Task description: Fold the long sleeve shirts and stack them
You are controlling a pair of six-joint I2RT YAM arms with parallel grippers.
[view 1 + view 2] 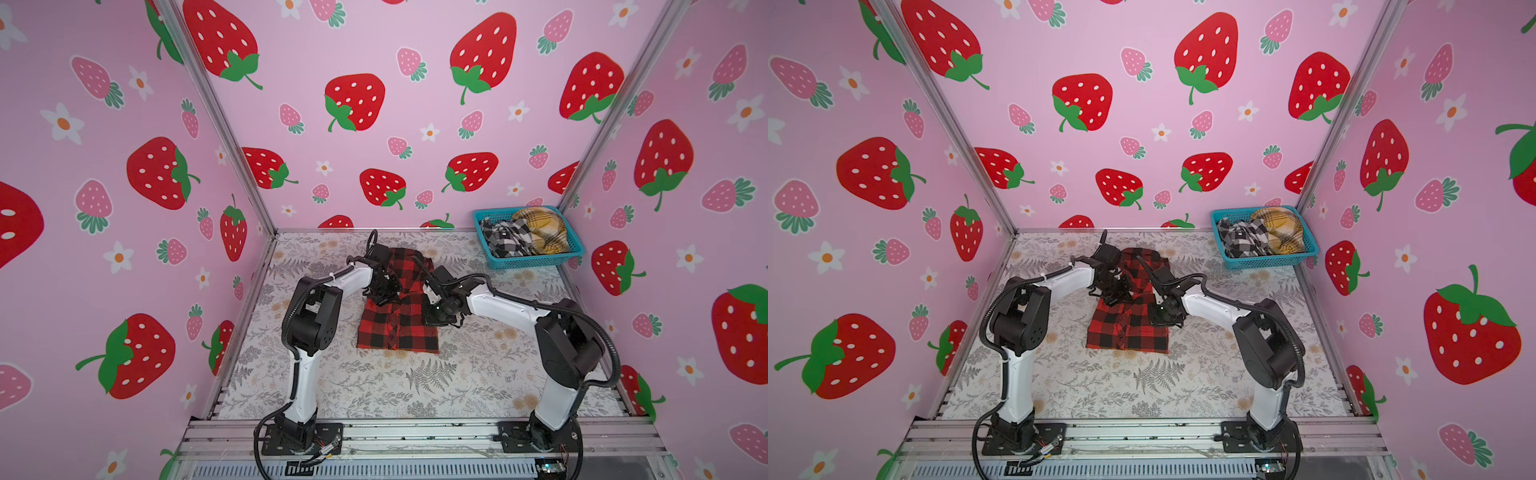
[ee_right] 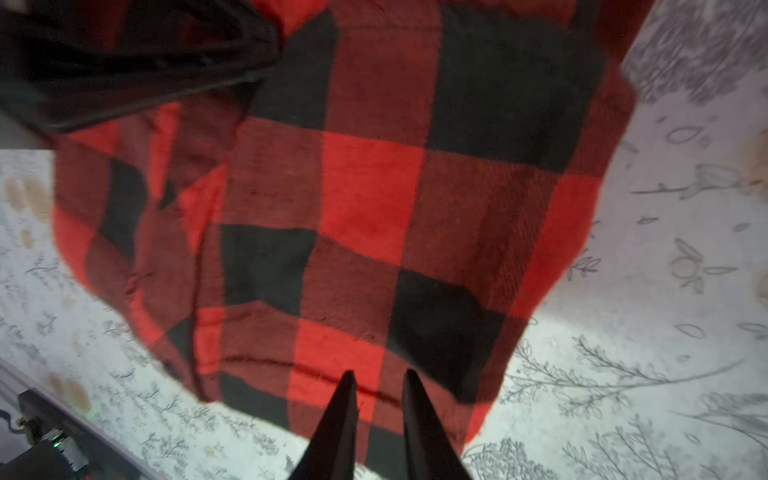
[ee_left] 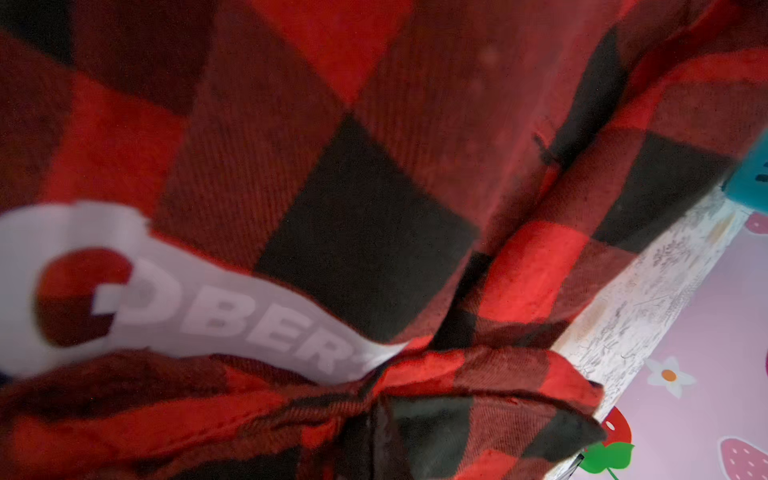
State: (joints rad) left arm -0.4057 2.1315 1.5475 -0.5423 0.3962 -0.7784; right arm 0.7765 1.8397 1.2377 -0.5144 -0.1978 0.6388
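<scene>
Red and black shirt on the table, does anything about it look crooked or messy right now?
Yes. The red-and-black shirt lies flat at its near hem, but its far half is bunched and rumpled, not squared. The black-and-white shirt and yellow shirt sit crumpled in the basket.

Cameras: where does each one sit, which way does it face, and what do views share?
Both top views: high at the front above the bases, facing down toward the back wall; left arm and right arm whole, red-and-black shirt, basket.
Left wrist: pressed close to the shirt's white lettered label; no robot part shows.
Right wrist: looks along the right gripper, fingertips narrowly apart, at shirt and table.
Shared: all four show the shirt.
</scene>
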